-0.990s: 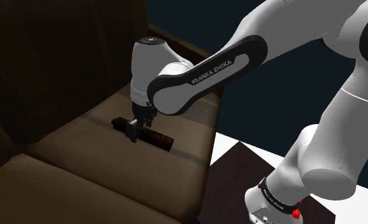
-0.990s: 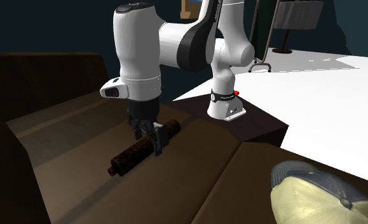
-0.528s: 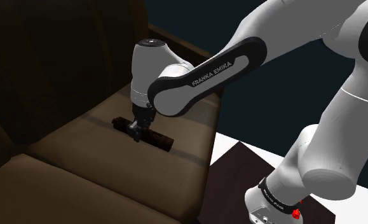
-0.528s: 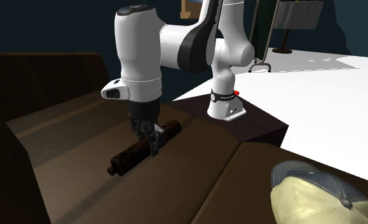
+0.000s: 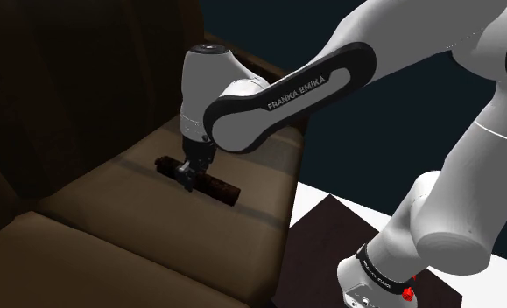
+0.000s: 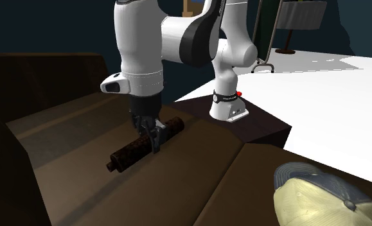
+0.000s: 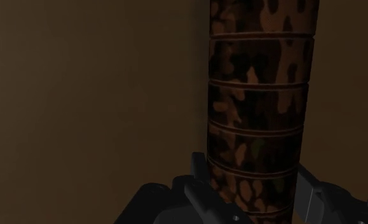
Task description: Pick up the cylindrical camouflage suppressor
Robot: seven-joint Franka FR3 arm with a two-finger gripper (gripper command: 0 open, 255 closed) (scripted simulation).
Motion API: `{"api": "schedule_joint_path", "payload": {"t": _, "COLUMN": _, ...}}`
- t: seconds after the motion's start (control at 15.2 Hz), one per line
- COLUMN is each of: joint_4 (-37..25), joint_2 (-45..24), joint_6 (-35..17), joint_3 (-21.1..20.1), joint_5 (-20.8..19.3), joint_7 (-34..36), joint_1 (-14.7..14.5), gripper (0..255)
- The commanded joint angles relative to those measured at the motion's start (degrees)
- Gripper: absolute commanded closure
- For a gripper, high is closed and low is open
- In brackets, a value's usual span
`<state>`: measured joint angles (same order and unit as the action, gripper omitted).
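Note:
The suppressor [image 6: 136, 148] is a long dark cylinder with brown and black camouflage blotches and ringed grooves [image 7: 260, 108]. It hangs just above the brown sofa seat [image 5: 111, 206], roughly level, with its shadow on the cushion below. My black gripper [image 6: 151, 136] points straight down and is shut on the suppressor near its middle. One finger [image 7: 204, 191] presses each side of the cylinder, clearest in the wrist view. In the shoulder view the gripper [image 5: 190, 175] hides the middle of the suppressor [image 5: 221, 186].
The sofa's dark backrest [image 5: 85, 79] rises beyond the seat in the shoulder view. A dark stand [image 6: 255, 125] carries the arm's base beside the sofa. A pale cap-like object [image 6: 326, 199] lies at the second exterior view's lower right. White floor [image 6: 332, 96] spreads behind.
The fingers have closed from wide open onto the suppressor. Since then the hand has risen a little, lifting the suppressor slightly off the cushion.

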<state>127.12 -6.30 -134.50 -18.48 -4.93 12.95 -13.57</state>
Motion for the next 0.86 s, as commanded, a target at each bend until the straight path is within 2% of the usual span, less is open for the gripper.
{"api": "schedule_joint_path", "payload": {"t": 0.0, "joint_4": -0.6, "joint_2": 0.8, "joint_6": 1.3, "joint_3": 0.0, "joint_5": 0.4, "joint_7": -0.4, "joint_1": 0.1, "gripper": 255}}
{"api": "schedule_joint_path", "payload": {"t": 0.66, "joint_4": -3.9, "joint_2": 5.1, "joint_6": 8.6, "joint_3": -0.2, "joint_5": 2.6, "joint_7": -2.1, "joint_1": 0.3, "gripper": 255}}
{"api": "schedule_joint_path", "payload": {"t": 0.79, "joint_4": -3.9, "joint_2": 5.2, "joint_6": 8.7, "joint_3": -0.2, "joint_5": 2.6, "joint_7": -2.1, "joint_1": 0.3, "gripper": 255}}
